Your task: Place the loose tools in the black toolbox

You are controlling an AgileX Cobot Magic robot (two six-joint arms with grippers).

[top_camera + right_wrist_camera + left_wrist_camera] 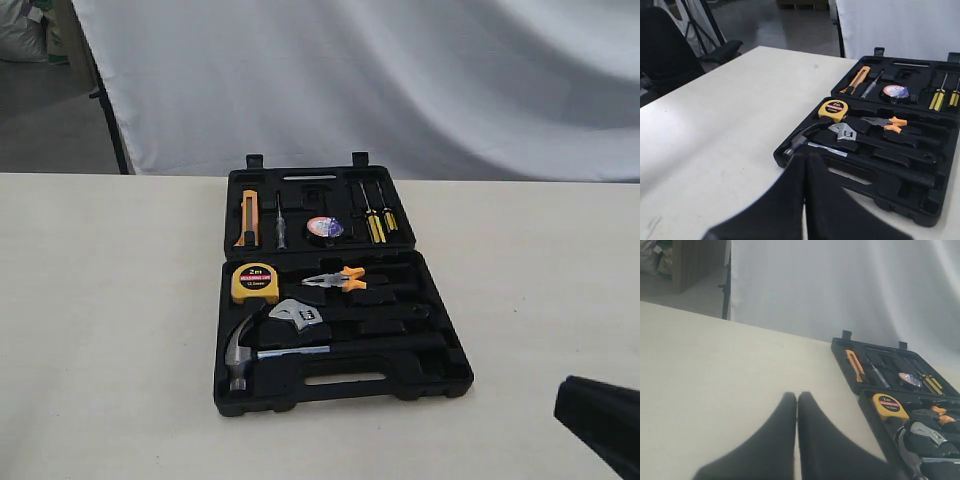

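The black toolbox lies open in the middle of the table. In its near half the claw hammer and the adjustable wrench sit in their recesses. The small tape roll sits in the far half. My right gripper is shut and empty, high at the front right, apart from the case. In the right wrist view its gripper points at the hammer head. My left gripper is shut on nothing over bare table, left of the toolbox.
A yellow tape measure and orange-handled pliers lie in the near half. An orange knife and yellow screwdrivers lie in the far half. A white backdrop hangs behind the table. A dark chair stands off the table.
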